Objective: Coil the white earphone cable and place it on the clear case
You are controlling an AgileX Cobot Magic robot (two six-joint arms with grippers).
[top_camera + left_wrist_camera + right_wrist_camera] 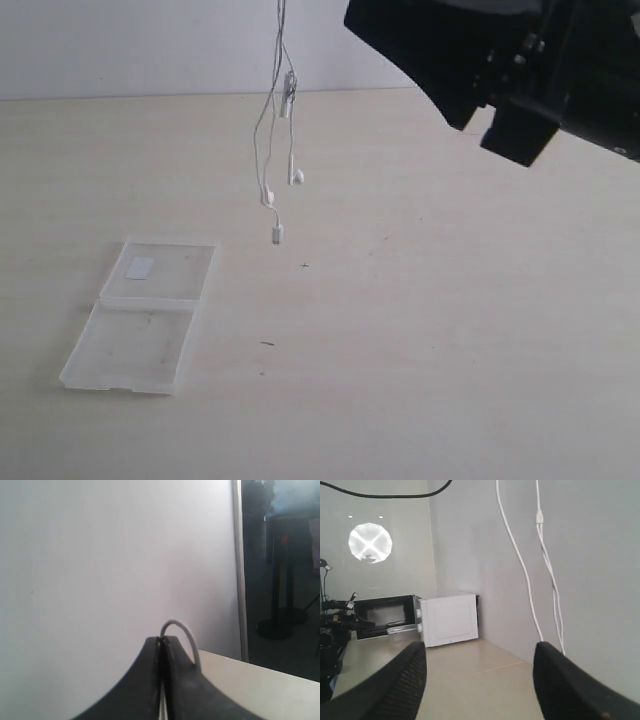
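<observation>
The left pincer (162, 640) is closed tight, its two black fingers (142, 680) pressed together on a loop of the white earphone cable (184, 630). The right arm (520, 60), black and bulky, is raised at the exterior view's upper right. The right pincer (480, 650) has its fingers spread wide apart.

A pale wood-grain table (450, 350) is stretching back to a white wall (120, 45), showing a few dark specks (267, 344). A white microwave (449, 619) is sitting just beside a black appliance (382, 615), a round light (370, 542) glowing above them. A black stand (280, 580) is standing in a dim area.
</observation>
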